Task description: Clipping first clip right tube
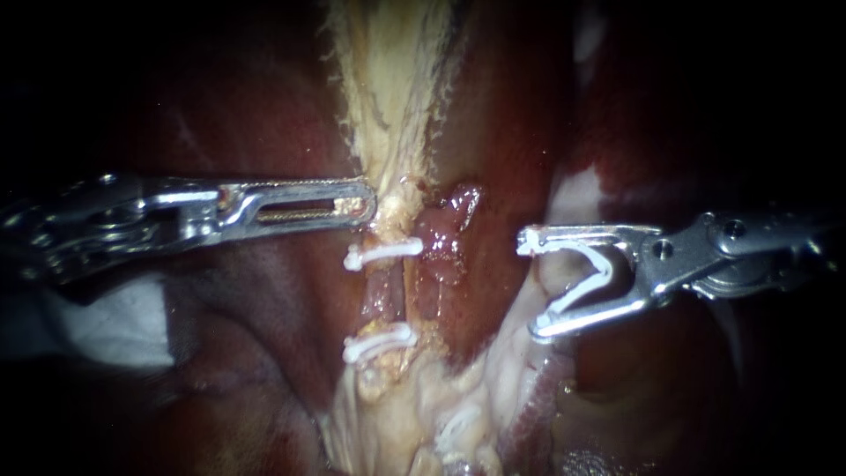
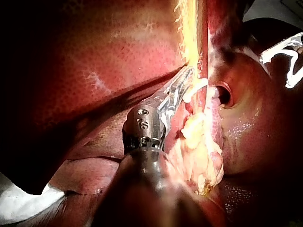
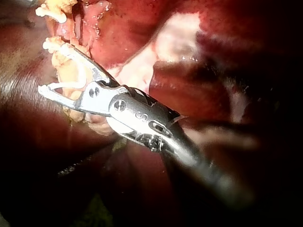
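A pinkish left tube (image 1: 384,295) carries two white clips, an upper one (image 1: 383,253) and a lower one (image 1: 381,344). Just to its right runs the red right tube (image 1: 438,264), which is bare. My right instrument (image 1: 531,286) stands to the right of that tube and apart from it. Its jaws are spread wide and hold a white V-shaped clip (image 1: 583,280) between them; the right wrist view shows the same instrument (image 3: 53,68) and clip (image 3: 71,85). My left instrument (image 1: 363,204) has its jaws shut on the pale tissue strip (image 1: 388,207) above the upper clip. In the left wrist view my left instrument (image 2: 182,84) lies against that strip.
Dark red liver (image 1: 220,115) surrounds the tubes. Yellowish fatty tissue (image 1: 414,414) lies below the lower clip. White gauze (image 1: 115,322) lies under my left instrument's shaft. A pale patch of tissue (image 1: 573,198) sits above my right instrument's jaws.
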Tool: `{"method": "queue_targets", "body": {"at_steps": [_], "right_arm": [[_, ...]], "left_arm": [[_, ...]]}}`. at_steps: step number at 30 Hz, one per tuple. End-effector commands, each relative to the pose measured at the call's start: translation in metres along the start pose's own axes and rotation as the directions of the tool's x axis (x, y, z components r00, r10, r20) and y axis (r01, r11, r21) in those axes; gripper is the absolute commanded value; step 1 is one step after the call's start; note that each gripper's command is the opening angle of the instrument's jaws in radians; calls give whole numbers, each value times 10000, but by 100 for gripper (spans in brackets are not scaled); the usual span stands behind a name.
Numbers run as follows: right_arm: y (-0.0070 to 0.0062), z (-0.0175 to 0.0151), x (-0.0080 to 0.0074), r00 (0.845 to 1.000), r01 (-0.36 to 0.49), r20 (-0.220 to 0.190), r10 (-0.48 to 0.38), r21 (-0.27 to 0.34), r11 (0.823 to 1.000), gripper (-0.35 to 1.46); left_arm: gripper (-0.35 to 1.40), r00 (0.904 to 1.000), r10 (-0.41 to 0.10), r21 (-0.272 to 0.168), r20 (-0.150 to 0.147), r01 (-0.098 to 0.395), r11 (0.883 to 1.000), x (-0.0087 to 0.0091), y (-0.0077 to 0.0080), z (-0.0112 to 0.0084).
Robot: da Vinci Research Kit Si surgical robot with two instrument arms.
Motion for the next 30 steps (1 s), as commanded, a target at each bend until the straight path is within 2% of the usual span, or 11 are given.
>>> {"method": "queue_targets", "body": {"at_steps": [1, 7, 10, 12, 16, 20, 30], "right_arm": [[0, 0, 0, 10000, -1, -1, 1, 1, 10000, 58], [-1, 1, -2, 10000, 18, 3, -18, 6, 10000, 58], [-2, 6, -7, 10000, 54, 7, -54, 54, 10000, 58], [-2, 14, -14, 9999, 102, 13, -102, 118, 9999, 58], [1, 34, -32, 10000, -69, 30, 69, 226, 9997, 58], [9, 55, -52, 9995, -306, 57, 304, 301, 9991, 58], [39, 110, -85, 9977, -680, 119, 674, 635, 9957, 58]], "left_arm": [[-35, 10000, -1, 4, 1, 1, 10000, 0, 0, -1], [-35, 10000, -21, 52, -34, 22, 10000, -4, -2, -10], [-35, 10000, -68, 42, -49, 68, 10000, -11, -7, -27], [-35, 9999, -104, -1, -76, 104, 9999, -16, -11, -40], [-35, 9998, -180, 2, 55, 180, 9998, -24, -22, -66], [-35, 9996, -238, 31, 123, 237, 9997, -30, -30, -76], [-35, 9995, -262, 11, 163, 262, 9997, -30, -39, -80]]}}
